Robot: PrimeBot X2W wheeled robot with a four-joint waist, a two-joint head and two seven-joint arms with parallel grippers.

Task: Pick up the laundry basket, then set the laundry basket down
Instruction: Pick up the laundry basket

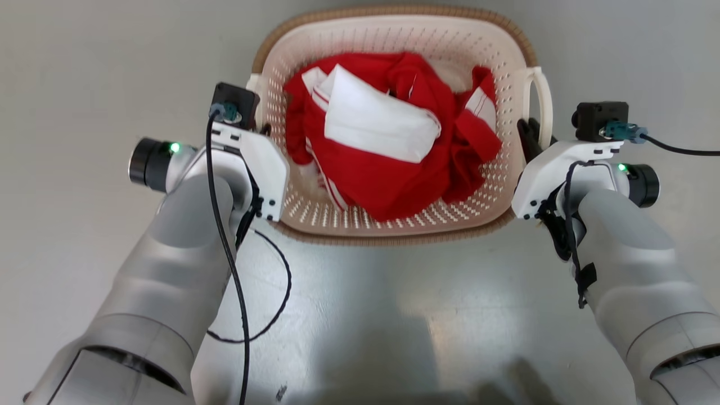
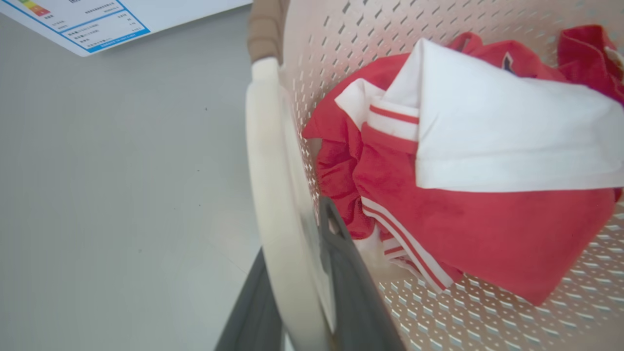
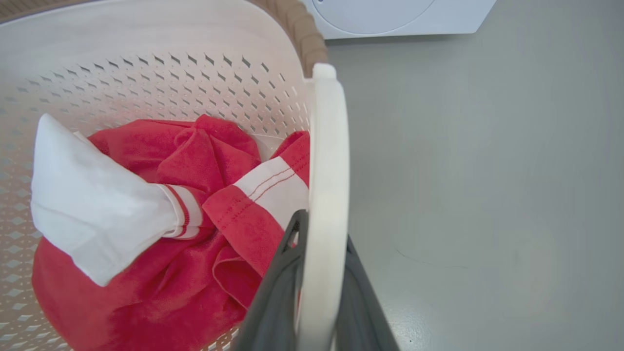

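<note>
Red-and-white clothes [image 1: 394, 169] sit in the laundry basket [image 1: 394, 39]; a white appliance [image 3: 458, 19] beyond.

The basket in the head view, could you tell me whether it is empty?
No, red and white clothing lies bunched inside the basket.

We see bright, even light from above. The glossy pale grey floor [image 1: 360, 281] throws back a soft glare, with a dim shadow at the bottom edge. In our wrist views the close white plastic loop handles [image 2: 273, 195] [image 3: 327, 195] look blurred.
</note>
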